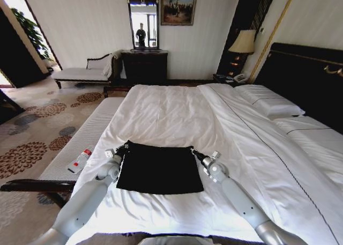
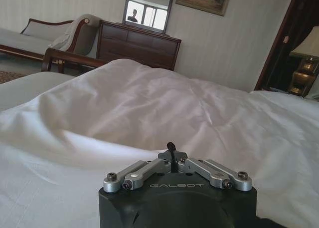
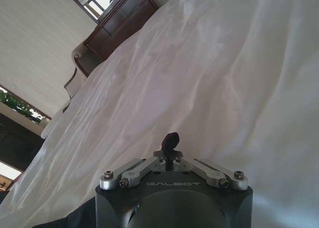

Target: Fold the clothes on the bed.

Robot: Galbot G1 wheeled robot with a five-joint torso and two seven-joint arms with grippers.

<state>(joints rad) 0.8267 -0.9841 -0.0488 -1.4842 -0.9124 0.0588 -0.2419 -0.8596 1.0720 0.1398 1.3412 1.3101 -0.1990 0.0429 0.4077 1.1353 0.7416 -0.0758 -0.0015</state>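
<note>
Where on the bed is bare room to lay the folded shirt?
Bare white duvet lies beyond the black T-shirt, toward the dresser. The shirt's far edge is crowded: left gripper and right gripper pinch the shirt's far corners.

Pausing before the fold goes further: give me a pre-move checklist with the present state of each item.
1. Left gripper at the black T-shirt's far left corner, jaws shut on a pinch of dark cloth: ok.
2. Right gripper at the far right corner, jaws shut on dark cloth: ok.
3. Far edge stretched roughly straight between the grippers: ok.
4. T-shirt lies flat on the white duvet, away from the bed's edges: ok.
5. Duvet smooth beyond the shirt: not ok, it is wrinkled.
6. Duvet caught in the jaws: no.
</note>
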